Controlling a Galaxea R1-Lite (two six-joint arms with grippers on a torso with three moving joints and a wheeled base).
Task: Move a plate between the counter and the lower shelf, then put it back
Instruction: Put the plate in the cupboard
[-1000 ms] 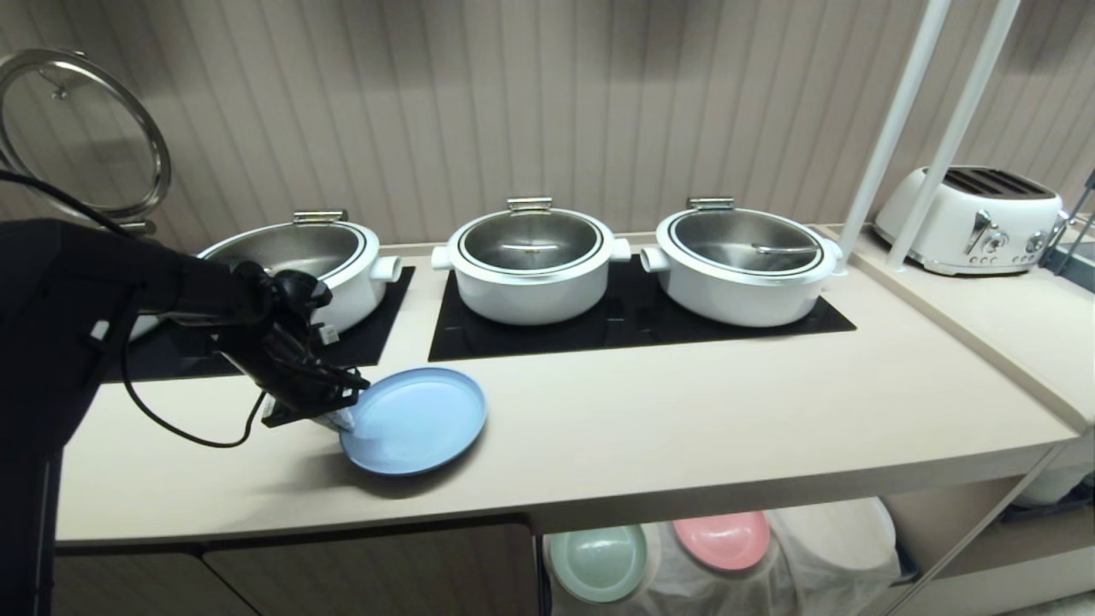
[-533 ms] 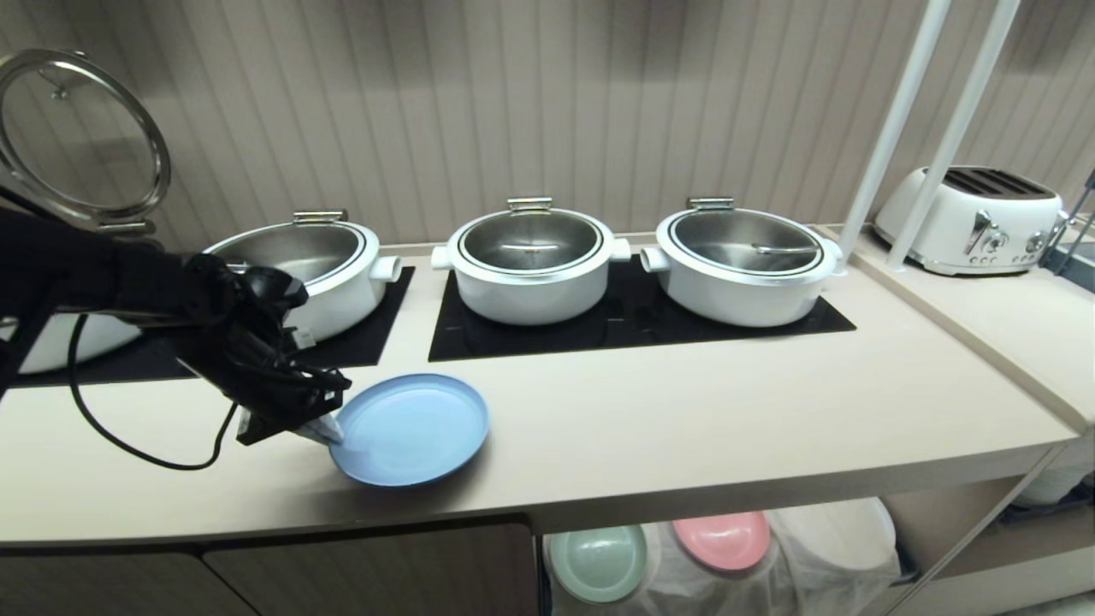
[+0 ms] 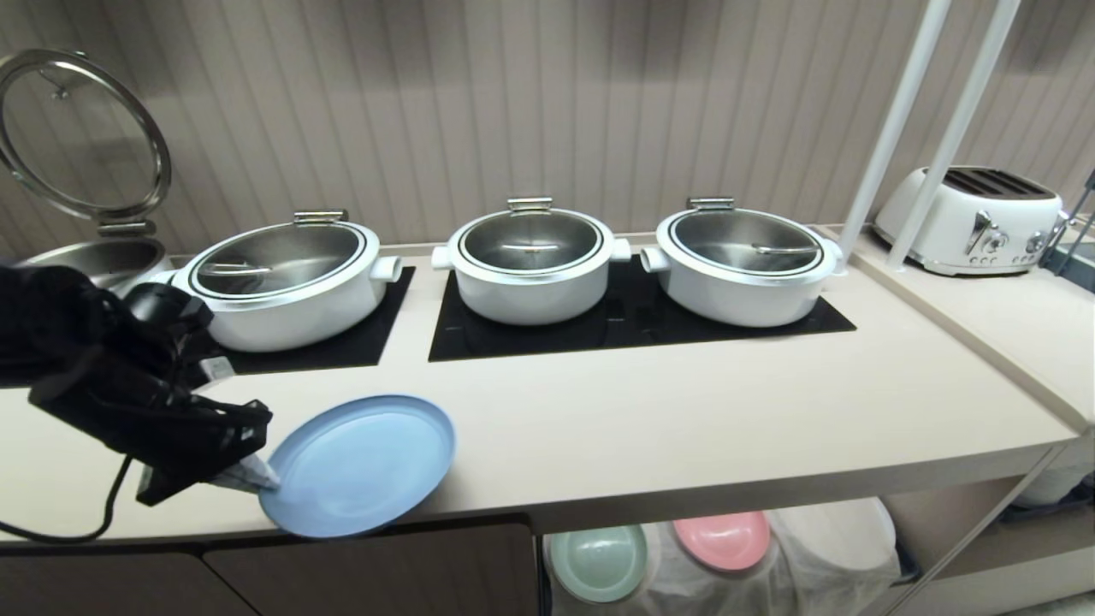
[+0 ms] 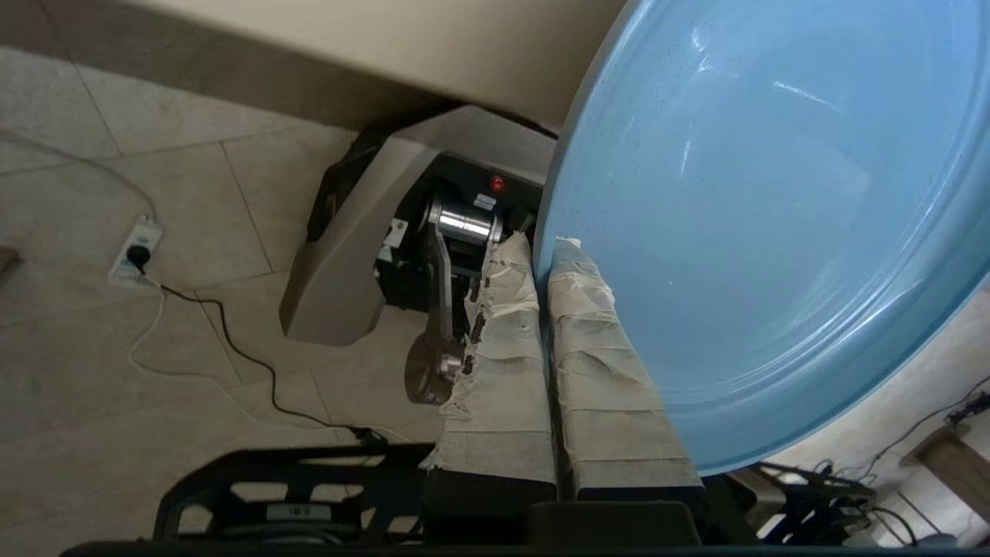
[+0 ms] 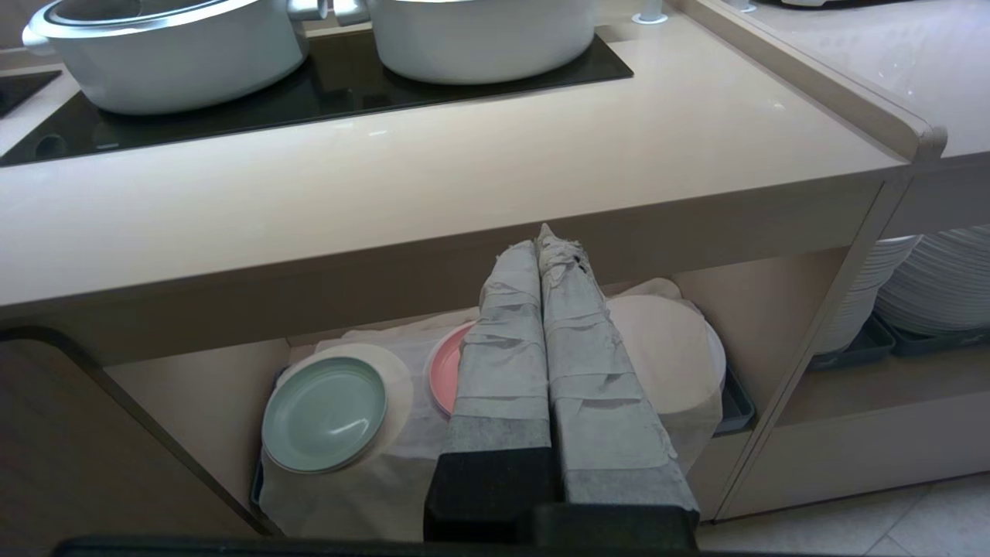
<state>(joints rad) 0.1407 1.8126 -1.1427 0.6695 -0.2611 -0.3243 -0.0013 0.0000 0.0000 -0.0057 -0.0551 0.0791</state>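
The light blue plate (image 3: 359, 462) hangs tilted over the front edge of the counter (image 3: 684, 428), at its left end. My left gripper (image 3: 257, 475) is shut on the plate's left rim. In the left wrist view the taped fingers (image 4: 503, 348) pinch the rim of the plate (image 4: 773, 193), with floor beneath. The lower shelf (image 5: 209, 410) lies under the counter, with a white cloth (image 5: 371, 480) draped over its stacks. My right gripper (image 5: 545, 240) hangs shut and empty in front of that shelf, outside the head view.
Three white lidded pots (image 3: 530, 265) stand on black cooktop panels (image 3: 633, 329) at the back; a fourth at far left has its lid raised (image 3: 81, 133). A mint plate (image 3: 599, 560) and a pink plate (image 3: 721, 539) lie on the cloth. A white toaster (image 3: 975, 218) stands at right.
My left arm has drawn back toward the counter's front left, carrying the plate with it. The plate has gone from over the worktop to overhanging its front edge.
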